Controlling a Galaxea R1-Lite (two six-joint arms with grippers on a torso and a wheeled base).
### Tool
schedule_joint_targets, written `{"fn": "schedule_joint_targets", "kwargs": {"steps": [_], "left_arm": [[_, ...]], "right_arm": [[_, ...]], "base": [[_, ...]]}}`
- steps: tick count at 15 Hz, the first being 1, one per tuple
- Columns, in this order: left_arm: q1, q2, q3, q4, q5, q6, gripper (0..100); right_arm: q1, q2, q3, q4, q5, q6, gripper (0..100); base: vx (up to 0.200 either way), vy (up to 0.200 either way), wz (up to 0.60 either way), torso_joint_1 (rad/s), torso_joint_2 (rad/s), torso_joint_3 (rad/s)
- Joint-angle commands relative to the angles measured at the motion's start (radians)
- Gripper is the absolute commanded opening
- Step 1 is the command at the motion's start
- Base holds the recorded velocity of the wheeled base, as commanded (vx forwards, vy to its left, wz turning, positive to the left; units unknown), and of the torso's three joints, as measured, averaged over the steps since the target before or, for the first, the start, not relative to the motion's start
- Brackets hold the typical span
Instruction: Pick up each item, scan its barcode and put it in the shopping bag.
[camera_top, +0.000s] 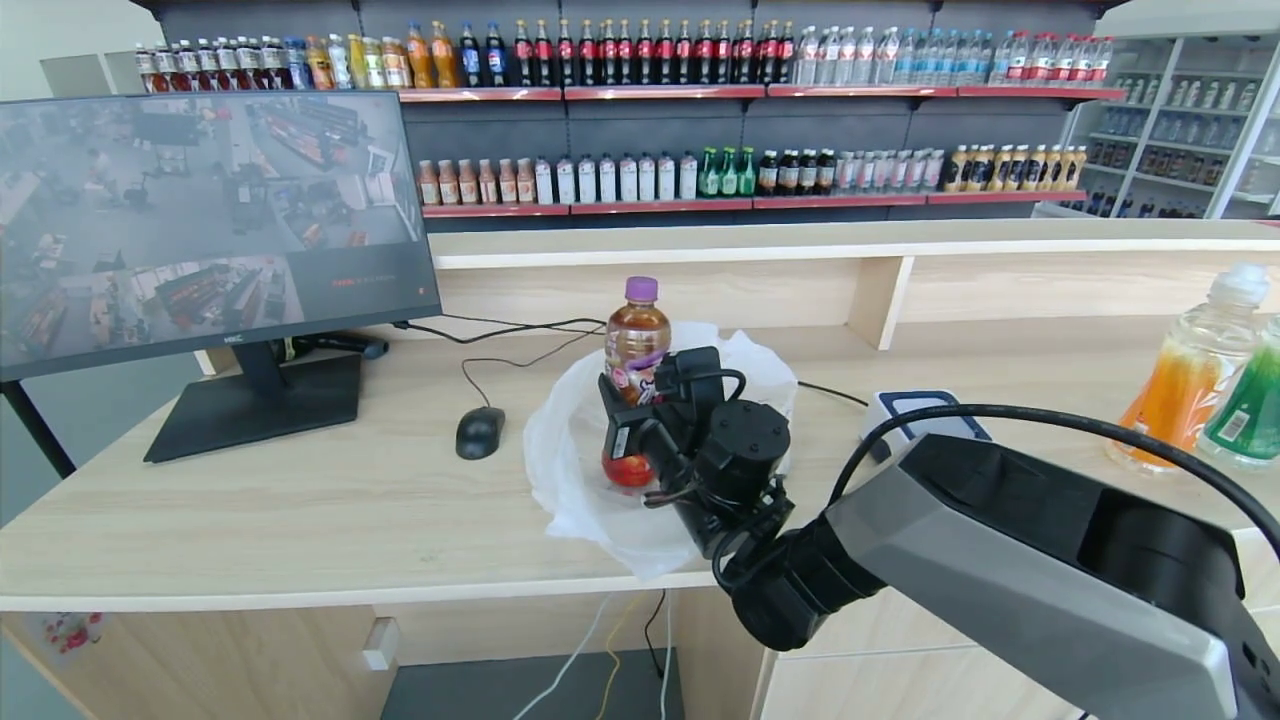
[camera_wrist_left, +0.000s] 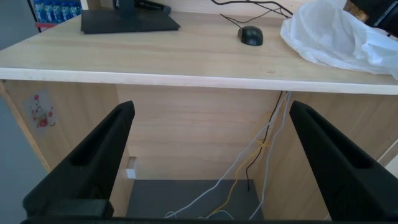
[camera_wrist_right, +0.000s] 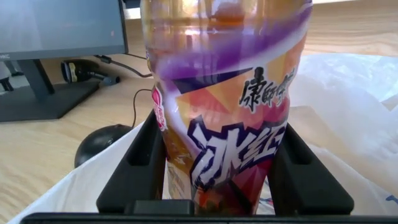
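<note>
My right gripper (camera_top: 628, 405) is shut on a tea bottle (camera_top: 637, 340) with a purple cap and a purple label, and holds it upright. The bottle's lower end sits inside the mouth of the white plastic shopping bag (camera_top: 570, 480) on the counter. In the right wrist view the bottle (camera_wrist_right: 230, 106) stands between the two black fingers (camera_wrist_right: 140, 168), with the bag (camera_wrist_right: 354, 106) behind and beneath it. My left gripper (camera_wrist_left: 208, 168) is open, facing the counter's front edge, with nothing in it. From there the bag (camera_wrist_left: 336, 34) shows on top of the counter.
An orange drink bottle (camera_top: 1185, 385) and a green bottle (camera_top: 1250, 410) stand at the counter's right end. A white and blue device (camera_top: 905, 410) sits right of the bag. A mouse (camera_top: 479, 432), a monitor (camera_top: 200, 220) and a black handheld scanner (camera_top: 335, 345) are to the left.
</note>
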Motion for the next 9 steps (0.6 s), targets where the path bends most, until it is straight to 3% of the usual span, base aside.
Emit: {"fn": "schedule_joint_targets", "kwargs": {"steps": [1, 9], "left_arm": [[0.000, 0.000, -0.001, 0.000, 0.000, 0.001, 100], [0.000, 0.000, 0.000, 0.000, 0.000, 0.002, 100]], "right_arm": [[0.000, 0.001, 0.004, 0.002, -0.001, 0.001, 0], [0.003, 0.006, 0.082, -0.060, -0.008, 0.010, 0]], "base": [[0.000, 0.000, 0.00, 0.000, 0.00, 0.000], [0.000, 0.000, 0.00, 0.000, 0.00, 0.000]]}}
